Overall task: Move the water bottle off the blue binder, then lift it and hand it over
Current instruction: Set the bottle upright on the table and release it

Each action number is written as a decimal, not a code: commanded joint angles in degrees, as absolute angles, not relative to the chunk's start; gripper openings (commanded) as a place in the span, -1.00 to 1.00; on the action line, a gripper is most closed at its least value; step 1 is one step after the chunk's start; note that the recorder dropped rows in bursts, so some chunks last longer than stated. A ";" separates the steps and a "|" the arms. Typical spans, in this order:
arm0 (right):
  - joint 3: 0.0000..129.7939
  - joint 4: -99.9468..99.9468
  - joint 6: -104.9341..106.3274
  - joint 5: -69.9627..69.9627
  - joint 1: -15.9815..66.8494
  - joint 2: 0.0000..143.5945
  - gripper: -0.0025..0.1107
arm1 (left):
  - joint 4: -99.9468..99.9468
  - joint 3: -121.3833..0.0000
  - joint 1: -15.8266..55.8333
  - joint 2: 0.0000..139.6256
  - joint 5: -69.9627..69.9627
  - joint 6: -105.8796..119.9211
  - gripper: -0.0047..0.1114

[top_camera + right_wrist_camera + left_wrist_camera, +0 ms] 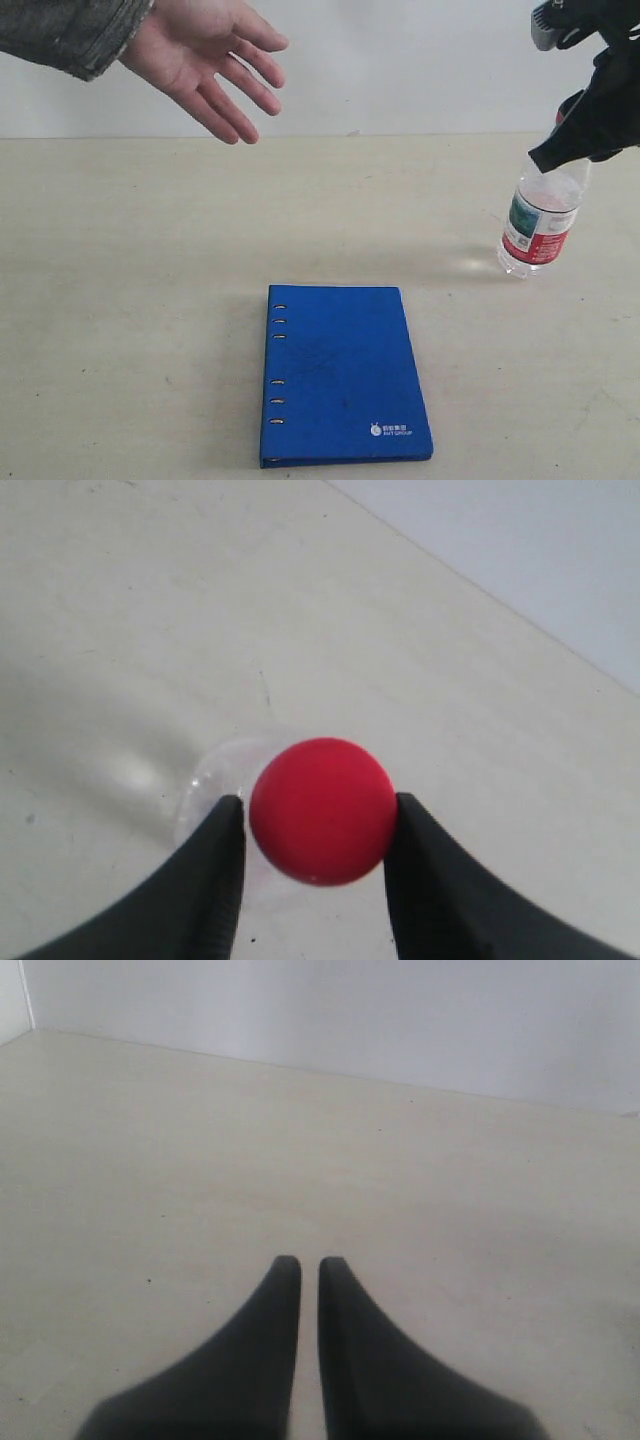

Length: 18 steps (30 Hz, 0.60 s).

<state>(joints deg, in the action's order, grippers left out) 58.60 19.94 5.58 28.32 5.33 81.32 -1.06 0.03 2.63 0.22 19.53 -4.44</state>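
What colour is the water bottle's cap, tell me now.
Red. The water bottle's cap shows best in the right wrist view.

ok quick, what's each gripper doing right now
left gripper: shut, holding nothing
right gripper: shut on the water bottle by its red cap
person's hand: open, empty

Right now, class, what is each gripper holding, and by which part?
The right gripper grips the water bottle by its red cap; the left gripper is shut, empty.
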 commanded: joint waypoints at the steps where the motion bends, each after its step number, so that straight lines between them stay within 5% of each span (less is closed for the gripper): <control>1: 58.71 21.25 2.63 25.06 5.13 81.41 -0.96 | -0.97 0.00 2.41 0.00 19.24 -4.26 -0.81; 4: 58.71 21.50 2.66 24.78 5.13 81.41 -0.90 | -0.97 0.00 2.41 0.00 19.24 -4.26 -0.81; 11: 58.71 21.50 1.83 24.24 5.13 81.41 -0.19 | -0.97 0.00 2.41 0.00 19.24 -4.26 -0.81; 18: 58.71 21.50 1.33 24.14 5.13 81.41 -0.10 | -0.97 0.00 2.41 0.00 19.24 -4.26 -0.81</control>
<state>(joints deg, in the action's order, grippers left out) 58.60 21.31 1.69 24.85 5.33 81.44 -1.06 0.03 2.63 0.22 19.53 -4.44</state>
